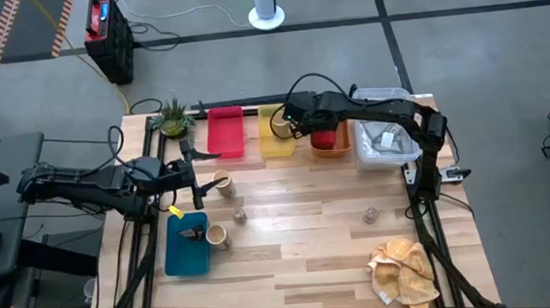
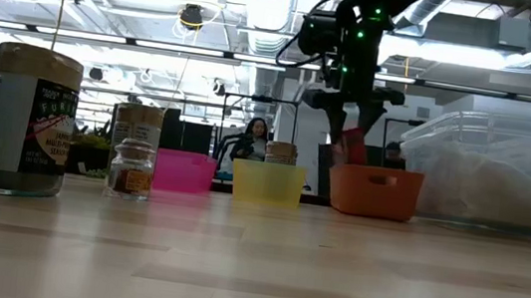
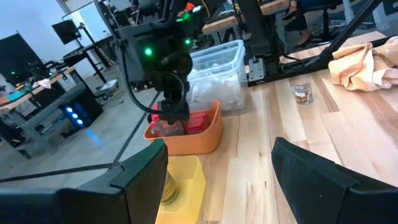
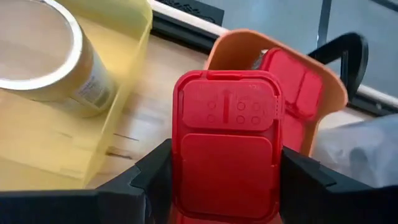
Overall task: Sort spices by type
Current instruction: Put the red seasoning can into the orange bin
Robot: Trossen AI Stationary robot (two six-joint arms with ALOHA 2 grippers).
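In the right wrist view, the held red tin [image 4: 226,155] is cut off by the lower edge. In the low view, the left jar [image 2: 28,122] is fairly sharp, its large label words readable.

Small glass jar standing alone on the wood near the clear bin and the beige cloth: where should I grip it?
The small glass jar stands upright and apart from the crumpled beige cloth and clear plastic bin. I would come straight down from above and close the fingers across its round body, just under the lid. Any side looks open.
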